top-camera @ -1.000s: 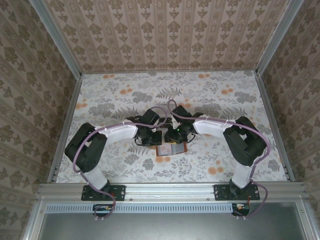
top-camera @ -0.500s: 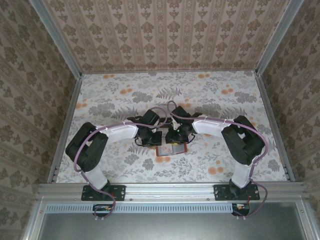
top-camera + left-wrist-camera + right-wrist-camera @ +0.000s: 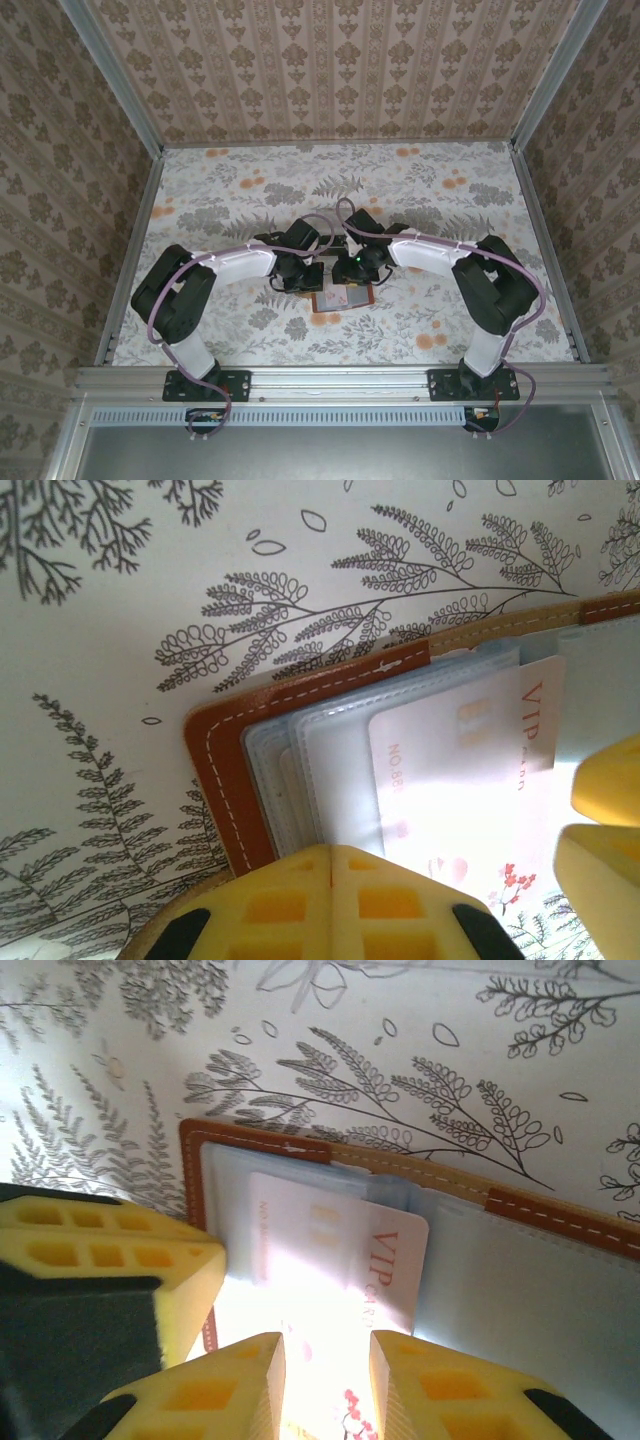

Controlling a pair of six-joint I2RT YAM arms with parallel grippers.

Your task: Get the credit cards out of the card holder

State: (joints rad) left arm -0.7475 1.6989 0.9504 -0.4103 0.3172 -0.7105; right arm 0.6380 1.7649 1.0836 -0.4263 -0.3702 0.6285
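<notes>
Brown leather card holder (image 3: 343, 298) lies open on the surface (image 3: 240, 210), midway between the arms, with both tools at its 12 o'clock edge. From the right wrist I see a pale VIP card (image 3: 340, 1240) half out, long axis 12–6, dead ahead of the right tool (image 3: 325, 1355), whose jaws are parted and straddling it. Left tool (image 3: 330, 855) is clenched on nothing, probably pinning the holder.
</notes>
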